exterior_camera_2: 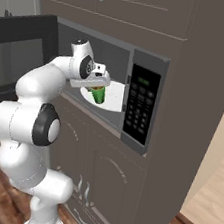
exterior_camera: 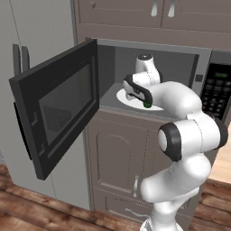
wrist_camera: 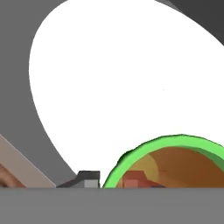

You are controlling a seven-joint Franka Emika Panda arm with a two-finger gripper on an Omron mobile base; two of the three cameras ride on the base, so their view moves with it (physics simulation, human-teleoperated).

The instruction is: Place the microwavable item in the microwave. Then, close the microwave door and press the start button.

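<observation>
Inside the microwave (exterior_camera_2: pixel 122 60), over the white plate (wrist_camera: pixel 109 78), the gripper (wrist_camera: pixel 113 178) fingers straddle the cup (exterior_camera_2: pixel 98 95) rim, one inside. Can't tell if they're gripping. Pulling out crooked could tip it.

Cup (exterior_camera_2: pixel 99 95) on turntable plate (exterior_camera_2: pixel 115 96) inside microwave (exterior_camera_2: pixel 141 104)

The gripper (exterior_camera_2: pixel 98 85) holds the green cup (exterior_camera_2: pixel 98 95) by its rim, over the white plate (exterior_camera_2: pixel 114 98) inside the microwave (exterior_camera_2: pixel 141 104), whose door (exterior_camera_2: pixel 17 45) stands open.
</observation>
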